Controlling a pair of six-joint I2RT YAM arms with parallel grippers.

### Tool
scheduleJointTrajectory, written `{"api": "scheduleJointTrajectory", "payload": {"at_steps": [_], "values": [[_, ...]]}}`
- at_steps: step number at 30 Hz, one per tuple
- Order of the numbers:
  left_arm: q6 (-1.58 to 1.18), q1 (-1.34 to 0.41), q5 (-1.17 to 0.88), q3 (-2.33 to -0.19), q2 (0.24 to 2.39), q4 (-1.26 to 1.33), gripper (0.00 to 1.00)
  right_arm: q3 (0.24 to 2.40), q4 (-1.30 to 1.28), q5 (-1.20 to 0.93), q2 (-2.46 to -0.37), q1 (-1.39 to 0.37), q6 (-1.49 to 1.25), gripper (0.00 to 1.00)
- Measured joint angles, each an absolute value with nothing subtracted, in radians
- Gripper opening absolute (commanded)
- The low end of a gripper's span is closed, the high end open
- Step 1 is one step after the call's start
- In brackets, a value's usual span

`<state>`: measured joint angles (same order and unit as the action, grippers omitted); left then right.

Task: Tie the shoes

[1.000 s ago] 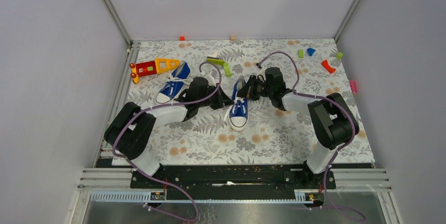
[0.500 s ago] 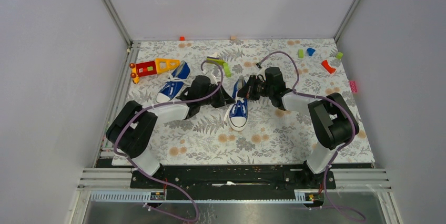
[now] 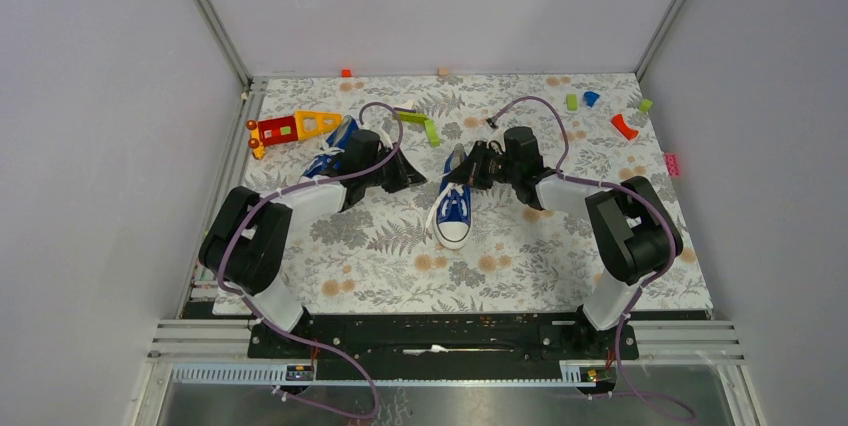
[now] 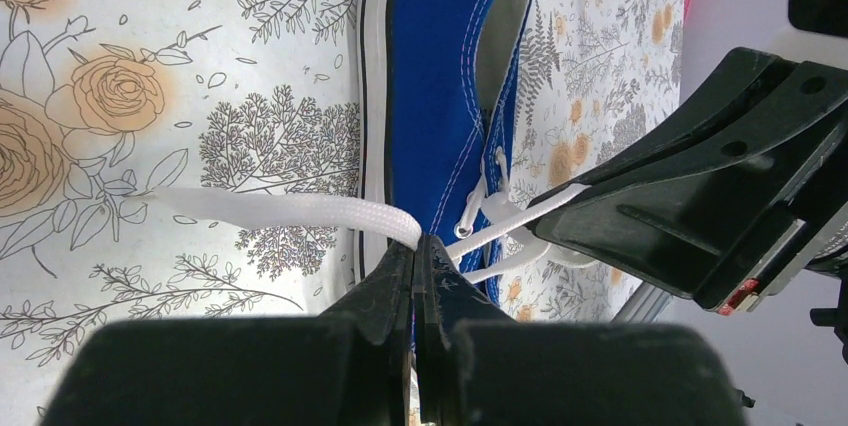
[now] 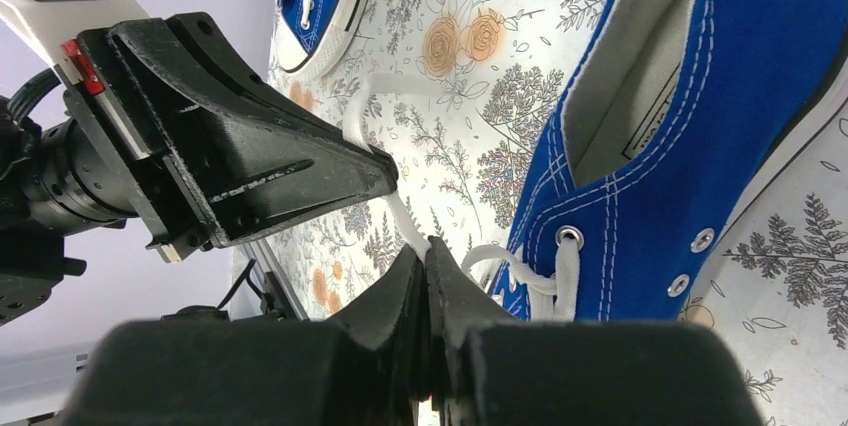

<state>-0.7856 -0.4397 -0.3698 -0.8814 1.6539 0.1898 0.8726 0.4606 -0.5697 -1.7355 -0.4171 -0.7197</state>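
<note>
One blue canvas shoe [image 3: 454,209] with a white toe cap lies mid-table, toe toward me; in the wrist views it shows as blue canvas [image 4: 450,76] and an open collar [image 5: 700,126]. My left gripper [image 3: 415,182] is to its left and my right gripper [image 3: 464,174] is at its heel end. The left gripper [image 4: 420,246] is shut on a white lace [image 4: 290,211] that runs sideways over the mat. Pinching another lace strand [image 5: 400,211] by the eyelets, my right gripper [image 5: 425,248] is shut too. The second shoe [image 3: 335,146] lies far left, partly hidden by my left arm.
A red-orange-yellow toy [image 3: 290,128] lies at the far left beside the second shoe. A green piece [image 3: 428,128] sits behind the middle shoe. Small coloured blocks [image 3: 624,126] are scattered at the back right, and a pink one [image 3: 672,163] is at the right edge.
My left arm has drawn back to the left and farther from me, pulling its lace out away from the shoe. The right arm has hardly moved.
</note>
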Motion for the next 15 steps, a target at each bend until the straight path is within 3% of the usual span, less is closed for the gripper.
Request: {"api": "scheduleJointTrajectory", "payload": {"at_steps": [15], "values": [[-0.792, -0.446, -0.407, -0.844, 1.654, 0.205, 0.00, 0.873, 0.484, -0.569, -1.736, -0.417, -0.746, 0.12]]}}
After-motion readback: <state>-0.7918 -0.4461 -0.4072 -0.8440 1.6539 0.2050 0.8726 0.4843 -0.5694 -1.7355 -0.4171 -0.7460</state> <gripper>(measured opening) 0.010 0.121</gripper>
